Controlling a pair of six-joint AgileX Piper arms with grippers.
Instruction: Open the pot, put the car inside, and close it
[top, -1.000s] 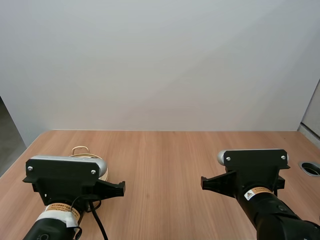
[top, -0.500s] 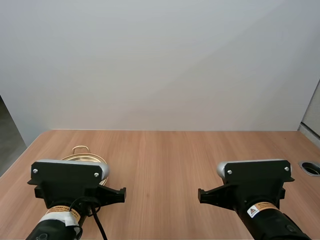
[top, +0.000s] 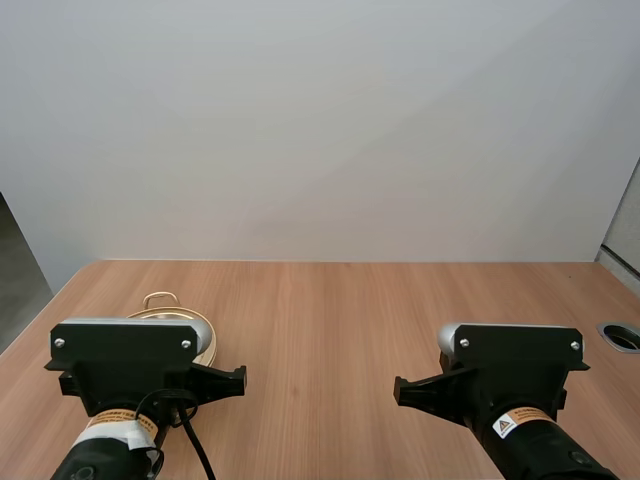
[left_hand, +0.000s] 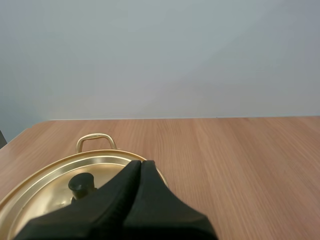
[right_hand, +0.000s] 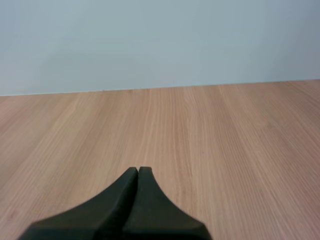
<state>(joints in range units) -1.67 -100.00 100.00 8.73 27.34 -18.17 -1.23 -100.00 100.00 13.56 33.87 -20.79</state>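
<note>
A gold pot (top: 170, 308) stands at the table's left, mostly hidden behind my left arm in the high view; one loop handle sticks out at its far side. Its lid (left_hand: 55, 175) is on, with a black knob (left_hand: 81, 184) in the middle. My left gripper (left_hand: 140, 164) hangs just above the lid's near part, a little right of the knob, fingers pressed together into one dark wedge. My right gripper (right_hand: 138, 171) is shut too, low over bare wood on the table's right side.
The wooden table (top: 330, 320) stretches between the two arms and back to a plain pale wall. A round cable hole (top: 622, 336) sits near the right edge.
Both arms have drawn back slightly toward the near edge; the pot's rim shows a little more beyond the left arm. Both grippers stay shut.
</note>
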